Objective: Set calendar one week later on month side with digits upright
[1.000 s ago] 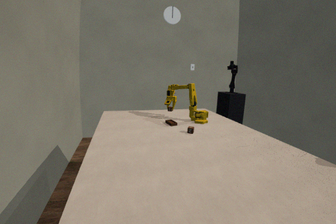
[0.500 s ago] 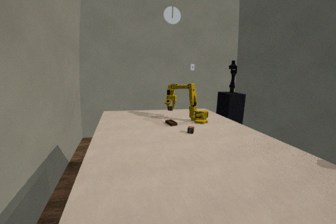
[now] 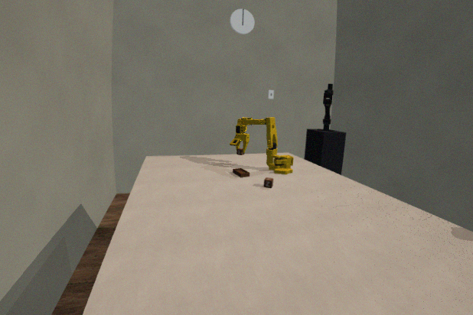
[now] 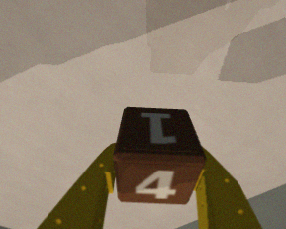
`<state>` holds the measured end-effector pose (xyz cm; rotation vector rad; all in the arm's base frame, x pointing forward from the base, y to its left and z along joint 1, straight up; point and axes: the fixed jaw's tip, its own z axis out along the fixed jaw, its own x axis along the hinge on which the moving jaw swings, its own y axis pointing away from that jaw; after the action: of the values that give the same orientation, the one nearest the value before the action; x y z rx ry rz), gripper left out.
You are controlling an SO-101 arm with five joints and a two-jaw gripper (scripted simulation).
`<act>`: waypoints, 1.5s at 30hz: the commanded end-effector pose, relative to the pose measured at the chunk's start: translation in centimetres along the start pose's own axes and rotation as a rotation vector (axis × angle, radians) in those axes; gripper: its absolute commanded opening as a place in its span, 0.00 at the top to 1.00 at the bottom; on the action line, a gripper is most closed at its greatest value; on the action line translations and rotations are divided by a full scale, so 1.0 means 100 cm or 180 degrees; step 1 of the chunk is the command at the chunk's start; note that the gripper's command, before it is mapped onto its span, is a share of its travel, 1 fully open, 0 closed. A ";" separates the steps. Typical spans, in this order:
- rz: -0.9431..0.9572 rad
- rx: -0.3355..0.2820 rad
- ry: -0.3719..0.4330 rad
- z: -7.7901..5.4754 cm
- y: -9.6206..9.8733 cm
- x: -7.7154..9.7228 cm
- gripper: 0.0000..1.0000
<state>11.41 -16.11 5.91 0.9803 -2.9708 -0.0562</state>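
Note:
My yellow arm stands at the far end of the table. Its gripper (image 3: 240,150) is shut on a brown digit cube (image 4: 159,155) and holds it in the air above the table, behind and a little left of the tray. In the wrist view the cube shows a white 4 on the face toward the camera and an upside-down 1 on the dark face above it. The brown tray (image 3: 241,172) lies flat on the table and looks empty. A second brown cube (image 3: 269,182) stands on the table to the right of the tray, in front of the arm's base.
A black pedestal (image 3: 324,149) with a black robot arm on it is behind the table at the right. The table's left edge drops to a wooden floor (image 3: 92,258). A round clock hangs on the back wall.

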 end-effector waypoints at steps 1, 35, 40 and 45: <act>0.0444 0.0208 -0.0013 -0.010 -0.003 0.004 1.00; 0.4840 0.0178 -0.0144 -0.002 0.014 0.030 1.00; 0.5322 0.0171 -0.0159 -0.001 0.015 0.033 1.00; 0.5533 0.0168 -0.0165 -0.001 0.016 0.034 1.00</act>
<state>7.74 -16.26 5.28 -1.5537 -2.6963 -0.0324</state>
